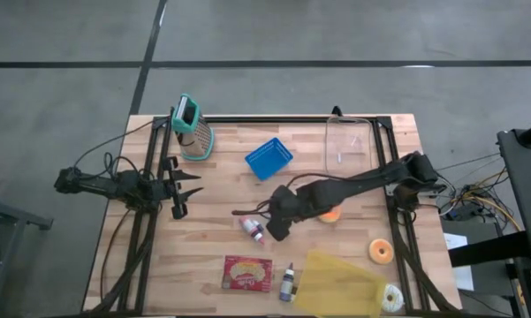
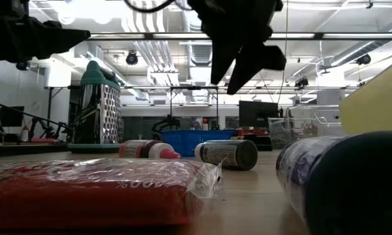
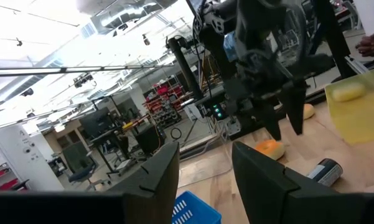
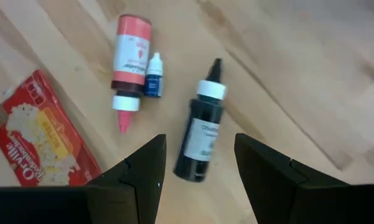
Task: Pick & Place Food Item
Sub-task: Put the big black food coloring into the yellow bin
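Observation:
My right gripper (image 1: 276, 231) (image 4: 196, 180) is open and empty, raised above the table's middle. Below it lie a red squeeze bottle (image 4: 130, 59) (image 1: 252, 230), a small blue dropper bottle (image 4: 154, 78) and a black bottle (image 4: 204, 127) (image 1: 287, 283), each on its side. A red popcorn packet (image 1: 247, 274) (image 4: 37, 140) lies flat near the front edge. An orange food item (image 1: 330, 215) lies beside the right arm. My left gripper (image 1: 190, 185) (image 3: 205, 180) waits open at the table's left.
A teal grater (image 1: 193, 128) stands at the far left, with a blue basket (image 1: 269, 157) and a clear container (image 1: 349, 141) at the back. An orange doughnut (image 1: 382, 252), a yellow sheet (image 1: 336, 283) and a white doughnut (image 1: 390, 298) lie at the front right.

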Available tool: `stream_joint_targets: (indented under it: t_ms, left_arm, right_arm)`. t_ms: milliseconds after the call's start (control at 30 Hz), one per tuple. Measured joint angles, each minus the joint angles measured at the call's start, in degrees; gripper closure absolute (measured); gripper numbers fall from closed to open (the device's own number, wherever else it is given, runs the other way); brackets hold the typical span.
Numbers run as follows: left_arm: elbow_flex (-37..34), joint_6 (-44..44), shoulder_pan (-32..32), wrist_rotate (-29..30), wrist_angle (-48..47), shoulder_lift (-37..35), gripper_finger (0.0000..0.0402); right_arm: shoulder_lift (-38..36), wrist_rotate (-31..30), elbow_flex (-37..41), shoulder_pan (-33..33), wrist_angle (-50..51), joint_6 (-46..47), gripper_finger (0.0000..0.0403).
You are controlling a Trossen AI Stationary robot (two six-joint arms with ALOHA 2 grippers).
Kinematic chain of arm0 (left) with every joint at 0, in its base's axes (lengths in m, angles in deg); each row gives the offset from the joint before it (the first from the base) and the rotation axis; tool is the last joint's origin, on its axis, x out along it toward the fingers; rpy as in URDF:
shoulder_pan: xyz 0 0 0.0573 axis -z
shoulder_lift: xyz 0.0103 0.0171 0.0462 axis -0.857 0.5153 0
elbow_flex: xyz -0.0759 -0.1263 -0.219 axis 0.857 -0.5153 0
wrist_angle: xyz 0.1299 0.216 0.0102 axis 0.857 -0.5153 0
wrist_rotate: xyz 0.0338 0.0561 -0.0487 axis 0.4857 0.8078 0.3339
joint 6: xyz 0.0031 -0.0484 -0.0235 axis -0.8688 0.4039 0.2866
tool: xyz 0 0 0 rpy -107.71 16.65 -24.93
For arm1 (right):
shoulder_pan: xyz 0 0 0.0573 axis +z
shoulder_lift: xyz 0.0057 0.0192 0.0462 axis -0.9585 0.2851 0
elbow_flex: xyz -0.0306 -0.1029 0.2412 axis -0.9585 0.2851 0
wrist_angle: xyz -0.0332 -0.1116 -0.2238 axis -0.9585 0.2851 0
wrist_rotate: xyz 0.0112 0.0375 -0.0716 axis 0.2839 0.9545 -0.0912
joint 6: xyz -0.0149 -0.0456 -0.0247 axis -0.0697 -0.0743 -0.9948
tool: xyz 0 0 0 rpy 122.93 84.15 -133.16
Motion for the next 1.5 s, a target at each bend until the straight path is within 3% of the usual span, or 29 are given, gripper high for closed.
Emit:
stream_joint_targets:
  t_ms: [500, 867, 1500]
  left_arm:
    - [0.00, -0.01, -0.02, -0.01, 0.00, 0.11, 0.0250]
    - [0.02, 0.00, -0.01, -0.01, 0.00, 0.20, 0.0250]
    - [0.02, 0.00, -0.02, 0.00, 0.00, 0.20, 0.0250]
  right_arm:
    - [8.98, 3.94, -0.24, -0.53, -2.96, 0.43, 0.0216]
    - [8.73, 3.83, 0.61, -0.51, -3.49, 0.43, 0.0216]
    - [8.73, 6.41, 7.84, -0.47, -12.89, 1.10, 0.0216]
